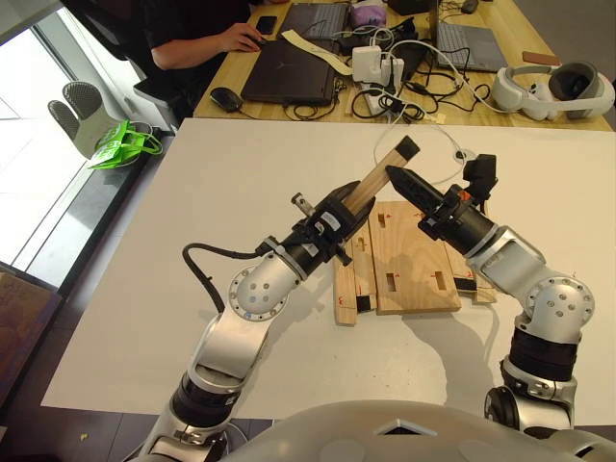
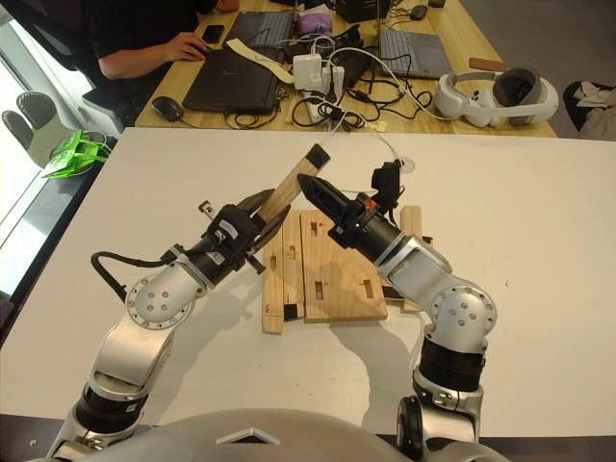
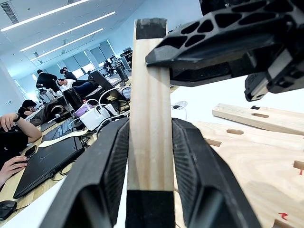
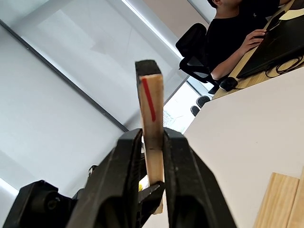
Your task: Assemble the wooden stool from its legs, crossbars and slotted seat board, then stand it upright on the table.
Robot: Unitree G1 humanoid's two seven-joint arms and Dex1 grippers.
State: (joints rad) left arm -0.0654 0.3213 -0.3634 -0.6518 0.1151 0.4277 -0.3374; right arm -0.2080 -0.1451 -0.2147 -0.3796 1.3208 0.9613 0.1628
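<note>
A wooden crossbar [image 1: 385, 164] with black end caps hangs tilted above the white table [image 1: 192, 241]. My left gripper [image 1: 354, 204] is shut on its lower part, and its fingers [image 3: 104, 180] flank the wood [image 3: 147, 118]. My right gripper [image 1: 397, 176] is shut on the same crossbar higher up, the bar [image 4: 151, 109] standing between its pads [image 4: 118, 175]. Under both grippers the slotted seat board [image 1: 414, 274] lies flat. A leg [image 1: 346, 289] lies along its left side, and more wooden pieces [image 1: 474, 279] along its right side.
A white cable [image 1: 450, 144] curls on the table behind the board. A second desk at the back holds laptops [image 1: 289, 72], chargers and a headset [image 1: 553, 89], with a person seated there. The table's left and right parts are bare.
</note>
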